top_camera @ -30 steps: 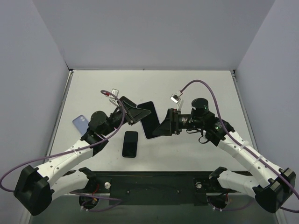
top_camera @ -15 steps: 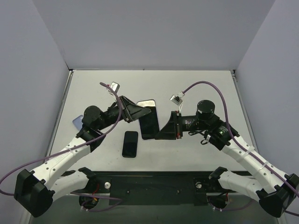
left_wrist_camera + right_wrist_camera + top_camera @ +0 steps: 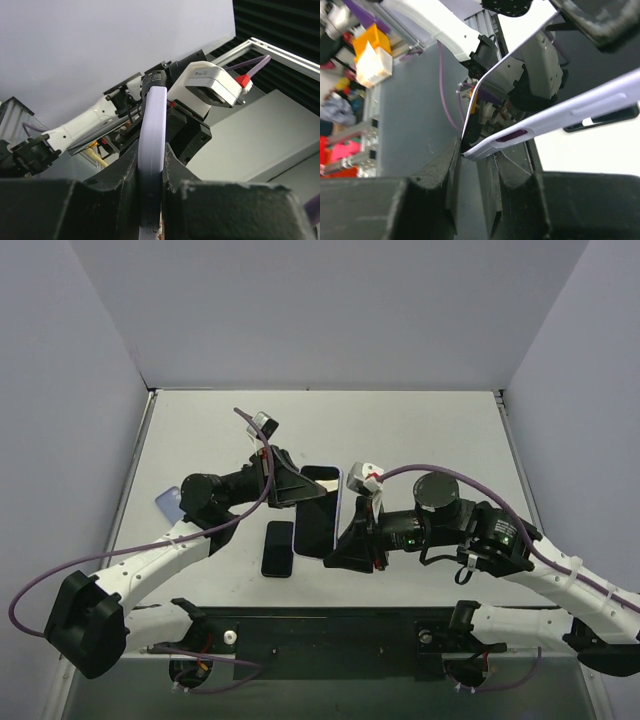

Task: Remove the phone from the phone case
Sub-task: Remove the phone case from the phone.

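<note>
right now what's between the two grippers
The cased phone fills that gap: the left gripper clamps its far left edge, the right gripper its near right corner. The top external view shows it.

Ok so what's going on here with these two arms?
Both arms are holding one phone, in its lavender phone case, up off the table. The left gripper is clamped on the case's far edge and the right gripper on its near corner. In the right wrist view the phone still sits flush in the case at that corner, so it is not out yet. A second black phone and a blue case lie on the table.
</note>
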`<move>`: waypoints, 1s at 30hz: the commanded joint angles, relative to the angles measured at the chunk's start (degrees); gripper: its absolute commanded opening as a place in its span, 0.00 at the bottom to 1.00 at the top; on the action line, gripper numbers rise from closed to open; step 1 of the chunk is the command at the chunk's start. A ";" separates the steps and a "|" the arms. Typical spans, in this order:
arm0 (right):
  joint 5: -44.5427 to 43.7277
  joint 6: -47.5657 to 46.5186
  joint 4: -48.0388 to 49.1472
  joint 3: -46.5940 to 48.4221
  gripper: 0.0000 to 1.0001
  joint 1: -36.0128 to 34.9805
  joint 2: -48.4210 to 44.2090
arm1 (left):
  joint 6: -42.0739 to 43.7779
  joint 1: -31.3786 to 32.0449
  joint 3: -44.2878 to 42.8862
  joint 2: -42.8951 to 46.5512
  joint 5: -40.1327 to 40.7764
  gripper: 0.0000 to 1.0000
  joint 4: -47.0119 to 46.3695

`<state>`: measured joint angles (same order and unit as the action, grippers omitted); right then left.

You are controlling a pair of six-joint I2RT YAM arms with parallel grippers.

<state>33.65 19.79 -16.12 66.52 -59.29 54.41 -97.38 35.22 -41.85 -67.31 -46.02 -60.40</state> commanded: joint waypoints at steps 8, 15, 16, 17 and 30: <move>-24.51 -29.28 -9.38 13.98 0.00 -6.90 9.83 | -9.05 3.27 -2.37 0.95 5.50 0.00 0.28; -35.30 -27.36 -0.95 8.29 0.00 -3.82 8.26 | -11.34 3.27 -0.43 0.42 6.91 0.00 -4.99; -39.15 -26.22 -0.15 7.66 0.00 -3.21 7.99 | -11.42 3.27 -0.26 0.68 7.43 0.00 -5.34; -41.53 -24.90 1.16 5.83 0.00 -3.12 7.90 | -11.77 3.36 0.01 0.77 9.00 0.00 -6.38; -23.64 21.02 23.33 -14.89 0.71 0.75 -8.52 | 18.02 3.54 7.56 17.56 48.54 0.00 9.38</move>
<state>-4.23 19.33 -16.21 58.63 -59.53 53.91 -87.64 38.68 -35.48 -51.86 -12.47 -45.91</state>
